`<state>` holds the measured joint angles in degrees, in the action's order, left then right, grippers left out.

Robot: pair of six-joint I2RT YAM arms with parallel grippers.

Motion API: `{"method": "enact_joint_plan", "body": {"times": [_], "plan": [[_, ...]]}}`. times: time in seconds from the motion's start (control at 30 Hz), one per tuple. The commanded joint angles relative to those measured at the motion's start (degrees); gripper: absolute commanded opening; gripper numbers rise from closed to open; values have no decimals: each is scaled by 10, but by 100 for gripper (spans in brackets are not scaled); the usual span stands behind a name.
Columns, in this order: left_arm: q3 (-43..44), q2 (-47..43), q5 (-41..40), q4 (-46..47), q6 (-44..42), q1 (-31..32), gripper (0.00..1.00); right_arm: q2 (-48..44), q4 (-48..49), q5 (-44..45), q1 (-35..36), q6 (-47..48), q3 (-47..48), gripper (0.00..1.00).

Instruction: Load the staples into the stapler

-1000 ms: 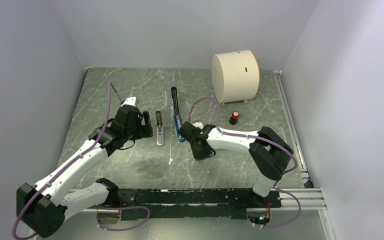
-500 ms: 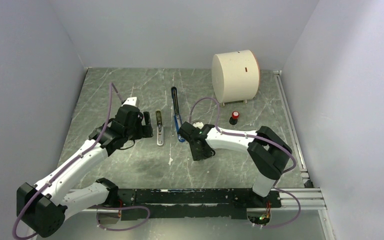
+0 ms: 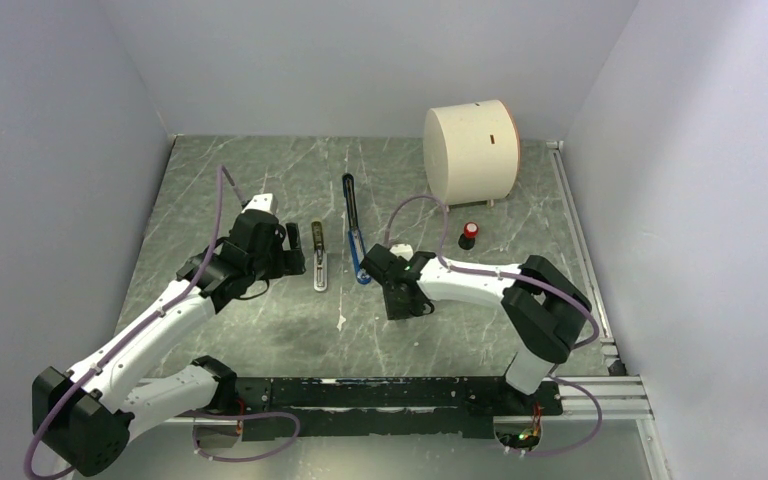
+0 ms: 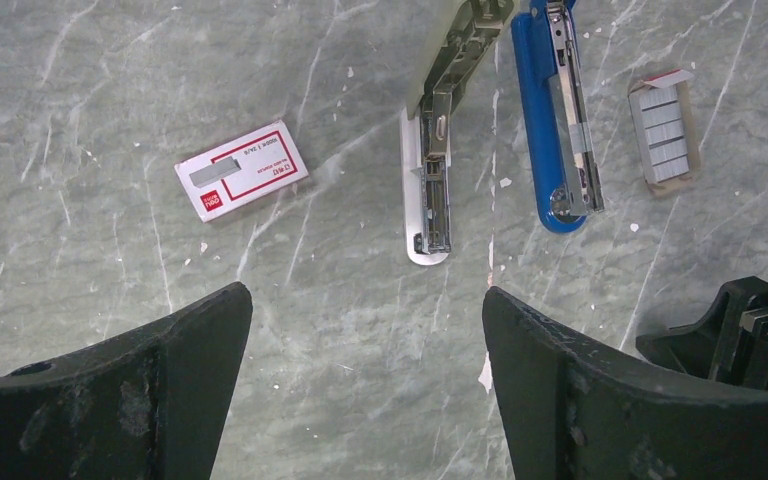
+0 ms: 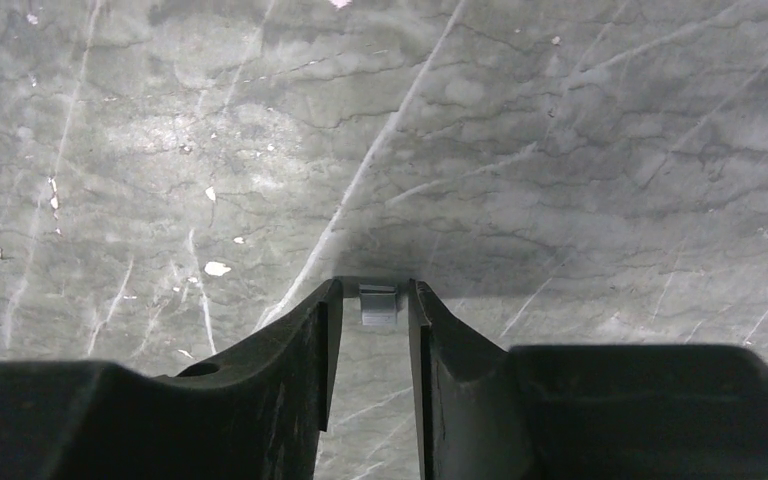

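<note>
The blue stapler (image 3: 358, 256) (image 4: 558, 120) lies flat at mid table, its thin black arm (image 3: 348, 200) swung open toward the back. My right gripper (image 3: 400, 305) (image 5: 375, 290) points down at the table just right of and nearer than the stapler. A small silvery block of staples (image 5: 378, 306) sits between its fingertips. The jaws stand narrow, with a thin gap showing on each side of the block. My left gripper (image 3: 295, 245) (image 4: 365, 295) hovers left of the stapler, wide open and empty.
A second, grey stapler (image 3: 320, 270) (image 4: 430, 190) lies just left of the blue one. A red-and-white staple box (image 4: 242, 170) and an open tray of staples (image 4: 665, 125) flank them. A white cylinder (image 3: 472, 152) and a small red-capped item (image 3: 469, 234) stand back right.
My right wrist has shifted slightly beside the stapler. The left arm has not moved.
</note>
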<state>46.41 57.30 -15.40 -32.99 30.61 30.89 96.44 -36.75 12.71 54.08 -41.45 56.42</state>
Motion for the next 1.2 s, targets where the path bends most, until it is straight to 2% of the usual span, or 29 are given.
{"method": "enact_joint_plan", "body": {"times": [0.0,0.47,0.83,1.0,1.17], "plan": [[-3,-8,-16,5,-5,-3,90,-19,15,9,-11,-16,-16,33],[-5,-7,-17,2,6,-3,90,-11,26,-19,-15,-7,-24,20],[-36,-18,22,12,57,-3,88,-47,48,24,-12,-8,-2,18],[-17,-42,-13,-10,57,-3,87,-34,54,50,10,-18,48,18],[10,-103,-97,-52,61,-3,87,7,60,86,44,-28,128,17]]}}
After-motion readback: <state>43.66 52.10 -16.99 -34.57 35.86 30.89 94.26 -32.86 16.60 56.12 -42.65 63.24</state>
